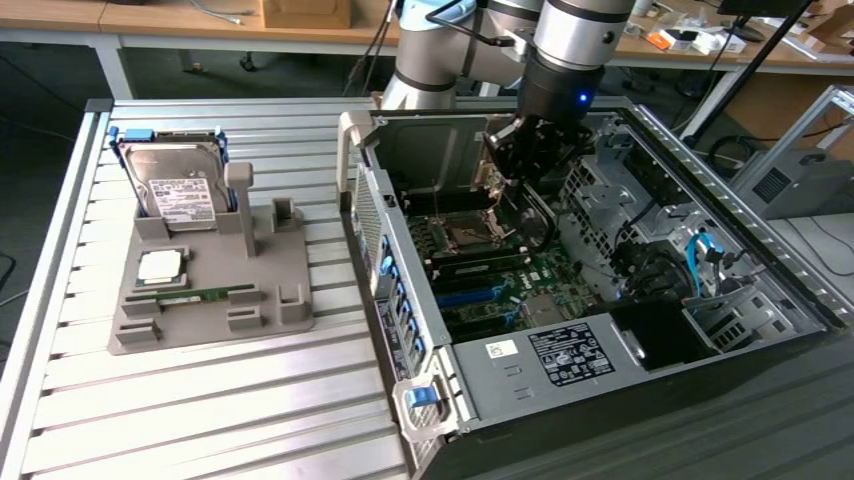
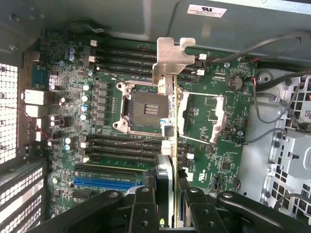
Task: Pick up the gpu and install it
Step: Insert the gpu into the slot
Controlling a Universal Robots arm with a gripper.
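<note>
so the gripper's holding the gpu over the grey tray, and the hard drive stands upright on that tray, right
Not over the tray: the wrist view shows the gripper holding the gpu over the motherboard inside the case. The hard drive does stand upright on the tray.

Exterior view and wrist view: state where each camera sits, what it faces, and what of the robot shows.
Exterior view: off the arm, high up, looking down on the table and open computer case; the arm and gripper show.
Wrist view: on the wrist, looking past the gripper, shut on the gpu, at the motherboard.
Shared: gripper, motherboard, CPU socket.
</note>
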